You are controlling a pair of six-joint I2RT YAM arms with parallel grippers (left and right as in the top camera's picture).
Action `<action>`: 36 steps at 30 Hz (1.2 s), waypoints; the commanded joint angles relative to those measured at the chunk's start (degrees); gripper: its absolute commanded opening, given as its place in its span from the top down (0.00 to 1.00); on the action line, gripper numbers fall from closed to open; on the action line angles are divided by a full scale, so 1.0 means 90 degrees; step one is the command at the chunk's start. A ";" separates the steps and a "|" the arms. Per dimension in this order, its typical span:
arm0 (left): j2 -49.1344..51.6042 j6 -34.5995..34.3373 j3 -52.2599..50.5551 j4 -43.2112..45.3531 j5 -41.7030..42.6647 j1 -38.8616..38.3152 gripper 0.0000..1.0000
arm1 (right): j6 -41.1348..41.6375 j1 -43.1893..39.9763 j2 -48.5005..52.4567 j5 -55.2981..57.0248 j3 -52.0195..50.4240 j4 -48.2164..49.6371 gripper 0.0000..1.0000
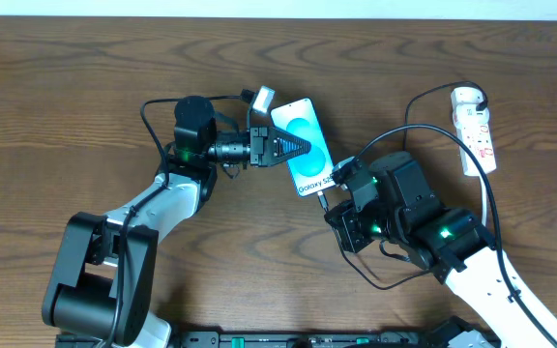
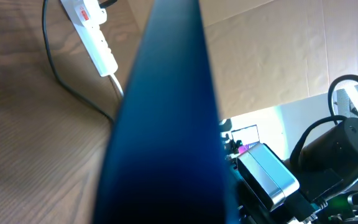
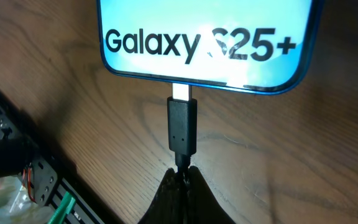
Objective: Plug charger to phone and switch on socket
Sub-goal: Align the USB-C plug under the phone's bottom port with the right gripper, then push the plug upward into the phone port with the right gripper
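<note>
The phone (image 1: 303,145) is held above the wooden table with its bright teal screen up; "Galaxy S25+" reads clearly in the right wrist view (image 3: 204,43). My left gripper (image 1: 293,147) is shut on the phone's far half, and the phone's dark blue edge (image 2: 166,124) fills the left wrist view. My right gripper (image 3: 184,180) is shut on the charger cable just behind its small black plug (image 3: 182,127), whose silver tip touches the phone's bottom port. The black cable (image 1: 424,106) runs to the socket, a white power strip (image 1: 474,126) at the far right, also in the left wrist view (image 2: 92,31).
The power strip's white cord (image 1: 489,208) runs down past my right arm. A black rail with a green part (image 3: 42,186) lies along the near table edge. A small silver box (image 1: 262,98) sits on my left wrist.
</note>
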 commanded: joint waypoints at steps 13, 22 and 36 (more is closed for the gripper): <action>-0.0024 0.0134 0.0015 0.0058 0.0342 -0.0010 0.92 | -0.0092 0.0036 -0.0007 0.0216 0.0010 0.0214 0.99; -0.0024 0.0131 0.0015 0.0061 0.0420 -0.0010 0.92 | -0.0092 0.0036 -0.0005 0.0226 0.0010 0.0408 0.99; -0.0024 0.0129 0.0015 0.0061 0.0418 -0.0010 0.93 | 0.0134 0.0053 -0.0005 0.0202 0.0010 0.0483 0.99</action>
